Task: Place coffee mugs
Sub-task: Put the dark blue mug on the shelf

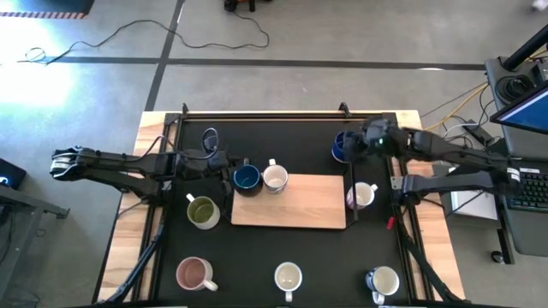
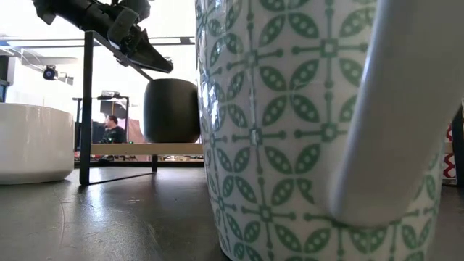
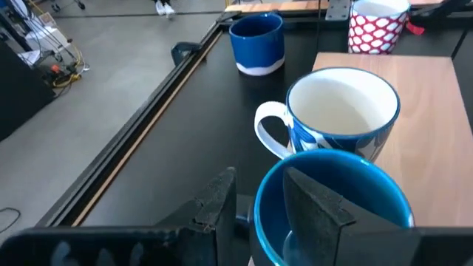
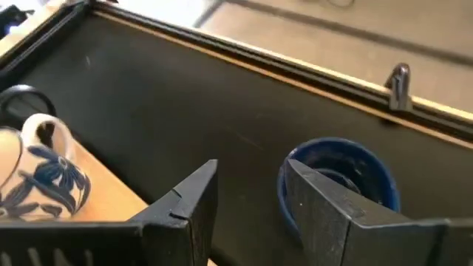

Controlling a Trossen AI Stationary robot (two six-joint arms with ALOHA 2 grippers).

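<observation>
Board: light wooden board (image 1: 291, 204) lies mid-table; I place everything by it.
Left gripper: my left gripper (image 3: 259, 203) sits at the board's left end, one finger inside and one outside the rim of the dark blue mug (image 1: 247, 179), jaws open around its wall.
Neighbour: white mug with blue flowers (image 1: 275, 177) stands just beside it, on the board's far left corner.
Right gripper: my right gripper (image 4: 251, 192) hangs beyond the board's far right corner, jaws spread wide, holding nothing.
Second blue mug: blue mug (image 4: 340, 181) stands on the black mat (image 1: 257, 141) beside my right finger, unheld.
Other mugs: olive mug (image 1: 203, 212) left of the board, red-dotted mug (image 1: 360, 196) right of it.
</observation>
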